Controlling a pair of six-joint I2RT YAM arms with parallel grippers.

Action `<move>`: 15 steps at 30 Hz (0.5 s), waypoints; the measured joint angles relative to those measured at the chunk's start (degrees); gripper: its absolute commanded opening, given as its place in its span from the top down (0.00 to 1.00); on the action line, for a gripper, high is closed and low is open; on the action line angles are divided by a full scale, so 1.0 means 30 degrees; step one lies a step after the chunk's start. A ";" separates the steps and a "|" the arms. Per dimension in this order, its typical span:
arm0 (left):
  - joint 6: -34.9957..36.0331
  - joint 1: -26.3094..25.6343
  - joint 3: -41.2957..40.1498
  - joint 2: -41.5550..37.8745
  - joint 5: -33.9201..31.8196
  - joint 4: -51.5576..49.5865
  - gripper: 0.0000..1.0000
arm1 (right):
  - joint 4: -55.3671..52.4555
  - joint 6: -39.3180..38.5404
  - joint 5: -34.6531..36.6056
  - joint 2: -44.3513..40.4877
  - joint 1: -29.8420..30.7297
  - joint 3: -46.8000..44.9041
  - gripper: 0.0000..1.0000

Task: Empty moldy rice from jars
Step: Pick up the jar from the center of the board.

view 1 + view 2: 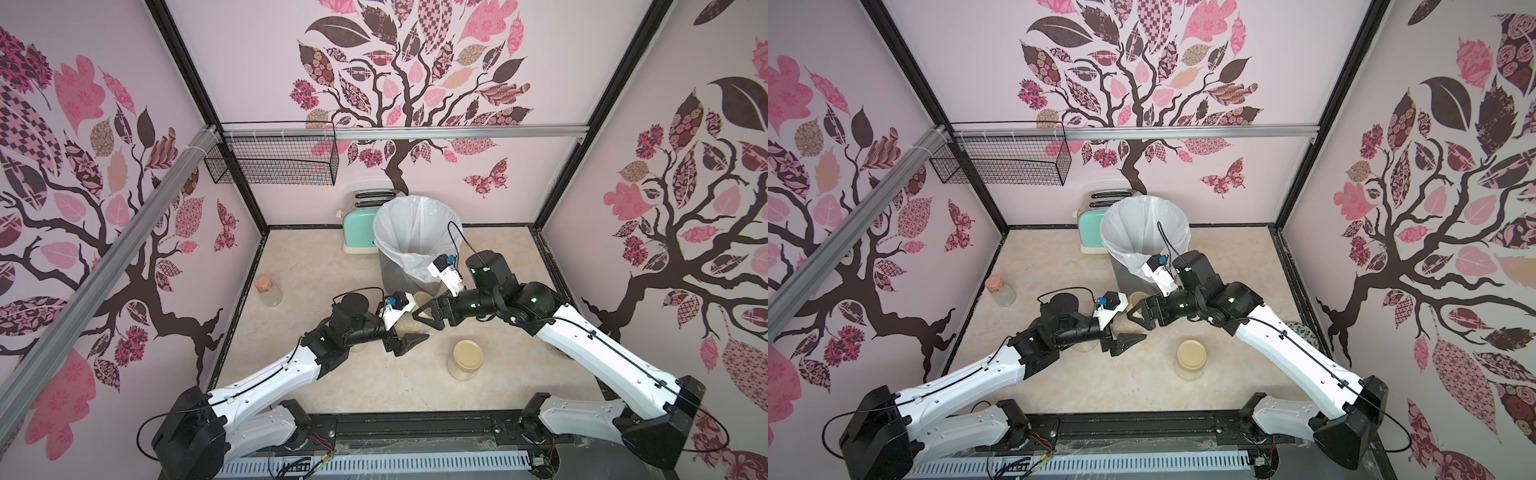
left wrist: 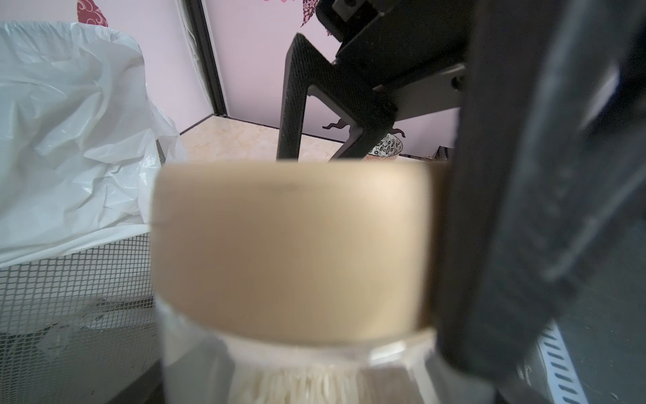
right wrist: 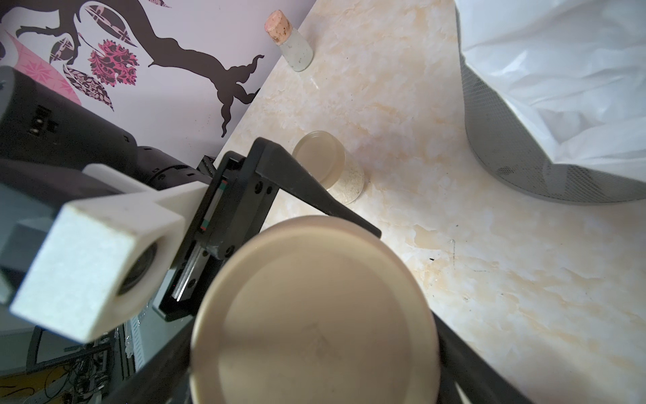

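over the marbled surface (image 1: 519,332) my left fingers (image 1: 415,341) clamp a jar (image 1: 409,325); right fingers (image 2: 291,105) straddle its lid (image 2: 290,252), grip unclear.

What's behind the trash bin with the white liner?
A mint-green toaster stands behind the bin, by the back wall. The bin covers its right end, so anything else back there cannot be seen.

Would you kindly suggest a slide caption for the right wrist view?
Beige jar lid between fingers of the right end effector, left end effector alongside, lined bin beyond.
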 measured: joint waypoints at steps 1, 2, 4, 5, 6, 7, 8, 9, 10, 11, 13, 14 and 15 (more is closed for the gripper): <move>-0.0022 0.0000 0.0029 0.0015 0.0000 -0.0022 0.23 | 0.0000 0.0000 0.0015 0.0000 0.0000 0.0000 0.40; -0.0051 -0.0007 0.0073 0.0036 0.0000 -0.0073 0.24 | 0.0000 0.0000 0.0036 0.0000 0.0000 0.0000 0.37; -0.0102 0.0000 0.0146 0.0109 0.0000 -0.0138 0.25 | 0.0000 -0.0007 0.0087 0.0000 -0.0007 0.0000 0.35; -0.0124 -0.0007 0.0175 0.0117 -0.0007 -0.0189 0.25 | 0.0000 -0.0007 0.0117 0.0000 -0.0015 0.0000 0.33; -0.0146 -0.0007 0.0189 0.0124 -0.0007 -0.0204 0.26 | 0.0000 -0.0015 0.0124 0.0000 -0.0015 0.0000 0.31; -0.0175 -0.0007 0.0197 0.0124 -0.0015 -0.0211 0.26 | 0.0000 -0.0015 0.0131 0.0000 -0.0015 0.0000 0.27; -0.0211 -0.0007 0.0204 0.0124 -0.0022 -0.0219 0.27 | 0.0000 -0.0022 0.0138 0.0000 -0.0015 0.0000 0.24; -0.0240 -0.0007 0.0204 0.0124 -0.0036 -0.0219 0.27 | 0.0000 -0.0022 0.0146 0.0000 -0.0015 0.0000 0.23; -0.0270 -0.0022 0.0204 0.0124 -0.0073 -0.0219 0.28 | 0.0007 -0.0036 0.0160 0.0007 -0.0007 0.0000 0.22; -0.0284 -0.0044 0.0204 0.0124 -0.0102 -0.0219 0.29 | 0.0007 -0.0073 0.0175 0.0000 -0.0015 0.0000 0.20; -0.0328 -0.0058 0.0204 0.0124 -0.0168 -0.0219 0.30 | 0.0007 -0.0087 0.0197 0.0000 -0.0007 0.0000 0.13; -0.0342 -0.0058 0.0204 0.0124 -0.0219 -0.0219 0.30 | 0.0007 -0.0102 0.0211 0.0000 -0.0007 0.0000 0.10; -0.0357 -0.0066 0.0204 0.0109 -0.0270 -0.0219 0.30 | 0.0015 -0.0160 0.0233 0.0000 -0.0007 0.0000 0.08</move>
